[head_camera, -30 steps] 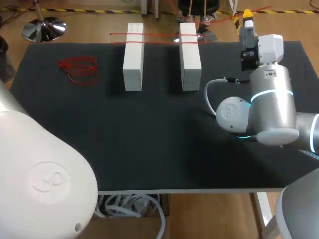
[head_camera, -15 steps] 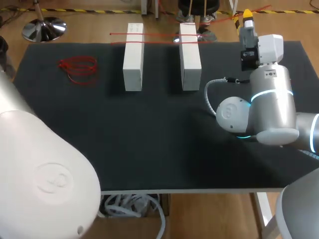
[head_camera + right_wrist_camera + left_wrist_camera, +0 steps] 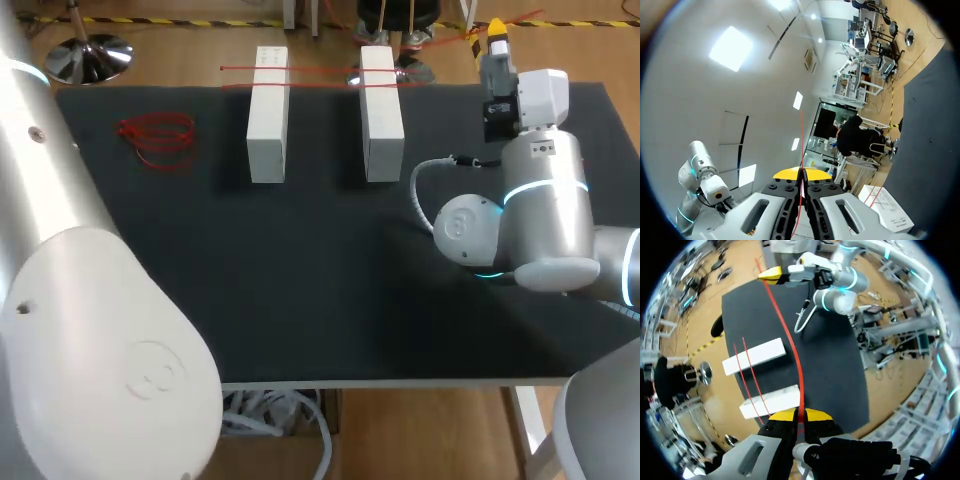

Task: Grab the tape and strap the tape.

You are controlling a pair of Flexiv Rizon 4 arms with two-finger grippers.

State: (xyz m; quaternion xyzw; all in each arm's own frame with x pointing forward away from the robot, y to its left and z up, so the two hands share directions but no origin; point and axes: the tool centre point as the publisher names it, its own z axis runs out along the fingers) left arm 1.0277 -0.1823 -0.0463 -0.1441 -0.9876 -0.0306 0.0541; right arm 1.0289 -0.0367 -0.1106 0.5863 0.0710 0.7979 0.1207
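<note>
A slack red tape (image 3: pixel 785 330) runs from my left gripper (image 3: pixel 800 416), shut on one end, to my right gripper (image 3: pixel 772 274), shut on the other. In the head view my right gripper (image 3: pixel 496 28) is at the table's far right corner, its yellow tips together. My left gripper is hidden there; only its arm's white body (image 3: pixel 90 330) fills the left side. In the right wrist view the tape (image 3: pixel 801 145) rises from the closed right gripper (image 3: pixel 801 174). Two red strands (image 3: pixel 320 70) lie across two white blocks (image 3: pixel 268 115) (image 3: pixel 381 110).
A loose bundle of red tape (image 3: pixel 157 140) lies at the far left of the black table (image 3: pixel 300 270). The white blocks stand side by side at the far middle, also seen below the left gripper (image 3: pixel 755 356).
My left arm's body has swung in the head view, rising along the left edge and reaching further right. The right arm and the blocks have not moved.
</note>
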